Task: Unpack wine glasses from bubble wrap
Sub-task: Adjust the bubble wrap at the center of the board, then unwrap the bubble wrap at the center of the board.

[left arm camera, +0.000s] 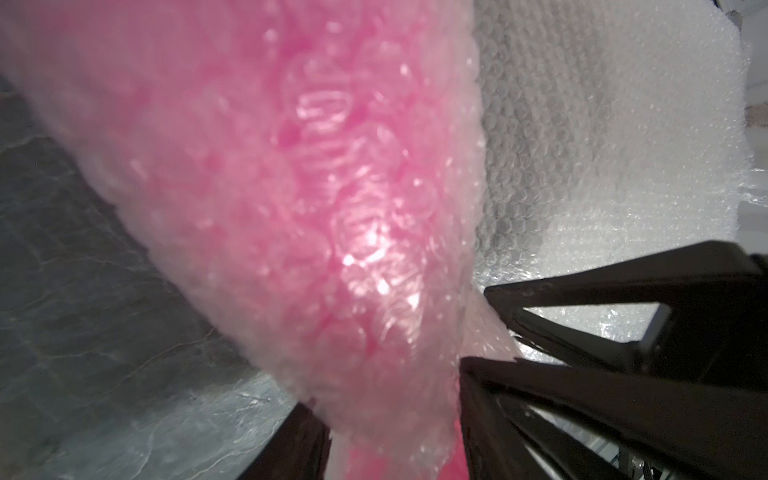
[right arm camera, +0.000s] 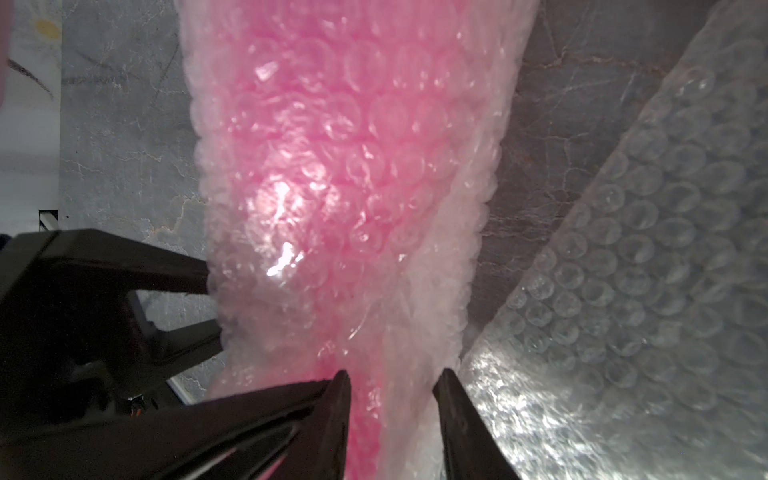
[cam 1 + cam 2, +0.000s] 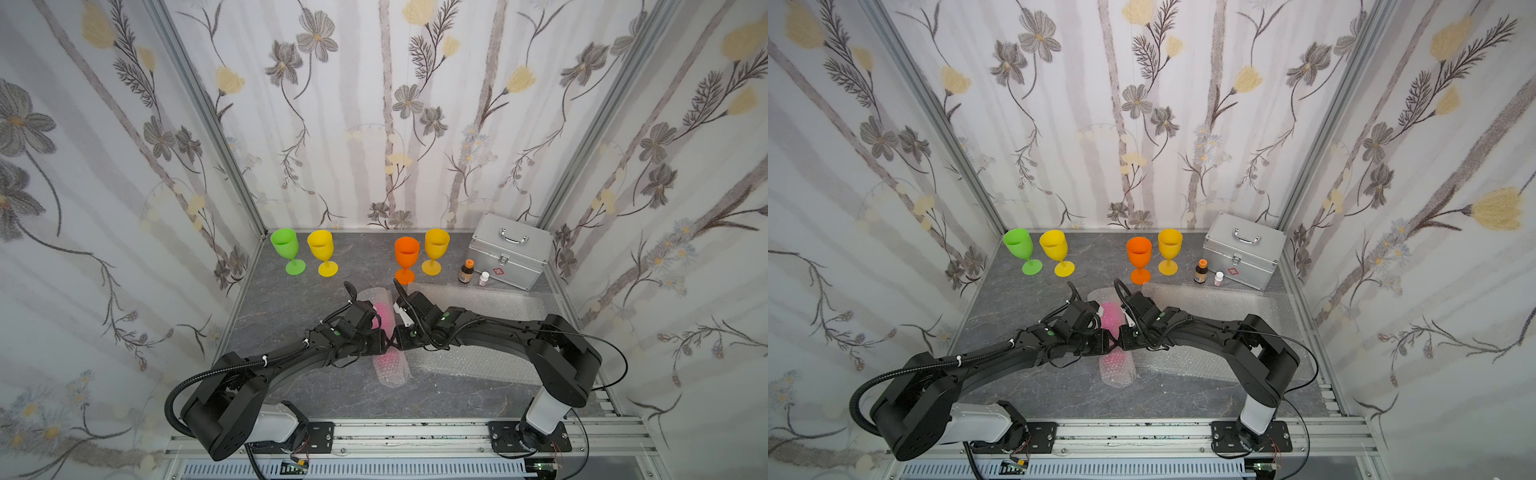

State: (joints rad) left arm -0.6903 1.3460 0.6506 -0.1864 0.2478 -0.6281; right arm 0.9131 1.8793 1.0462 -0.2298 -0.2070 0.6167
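Observation:
A bubble wrap roll (image 3: 391, 370) lies on the grey table, pointing away from me. The hot pink wine glass (image 3: 384, 313) shows through it in both top views (image 3: 1111, 316). My left gripper (image 3: 385, 340) and right gripper (image 3: 397, 338) meet tip to tip over the roll's middle. In the left wrist view the left gripper (image 1: 390, 428) has a finger pressed against each side of the pink roll (image 1: 332, 187). The right gripper (image 2: 392, 390) is shut on the wrap (image 2: 353, 166) the same way. Green (image 3: 286, 249), yellow (image 3: 321, 249), orange (image 3: 406, 253) and amber (image 3: 436, 247) wine glasses stand upright at the back.
Flat bubble wrap sheets (image 3: 478, 300) (image 3: 469, 361) lie right of the roll, under the right arm. A silver metal case (image 3: 509, 249) sits in the back right corner, with a brown orange-capped bottle (image 3: 466, 271) and a small white bottle (image 3: 484, 278) before it. Walls close three sides.

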